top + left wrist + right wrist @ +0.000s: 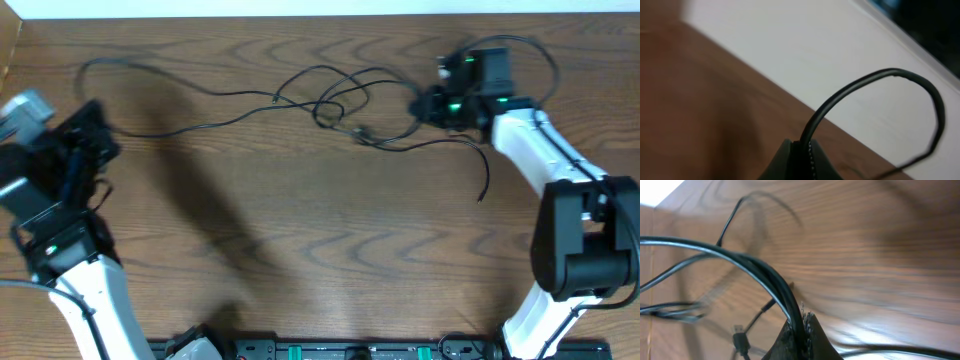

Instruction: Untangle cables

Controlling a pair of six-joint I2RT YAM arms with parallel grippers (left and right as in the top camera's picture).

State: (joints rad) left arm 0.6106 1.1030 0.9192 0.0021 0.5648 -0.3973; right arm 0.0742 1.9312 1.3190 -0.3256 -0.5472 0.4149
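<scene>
Thin black cables (pixel 330 100) lie looped together on the wooden table (pixel 320 250), back centre. One strand (pixel 150 68) trails off to the left. My left gripper (pixel 98 130) at the far left is shut on a black cable (pixel 890 74), which arcs up out of the gripper (pixel 805 152). My right gripper (pixel 425 103) sits at the right side of the tangle. In the right wrist view this gripper (pixel 801 332) is shut on a black cable bundle (pixel 755 265). A small USB plug (pixel 740 341) lies just left of it. A loose cable end (pixel 483 190) points toward the front.
The table's back edge meets a white surface (pixel 300 8) just beyond the cables. The right arm's white links (pixel 545 150) stand at the right. Dark equipment (pixel 330 350) lines the front edge. The left arm's body (pixel 60 250) fills the front left corner.
</scene>
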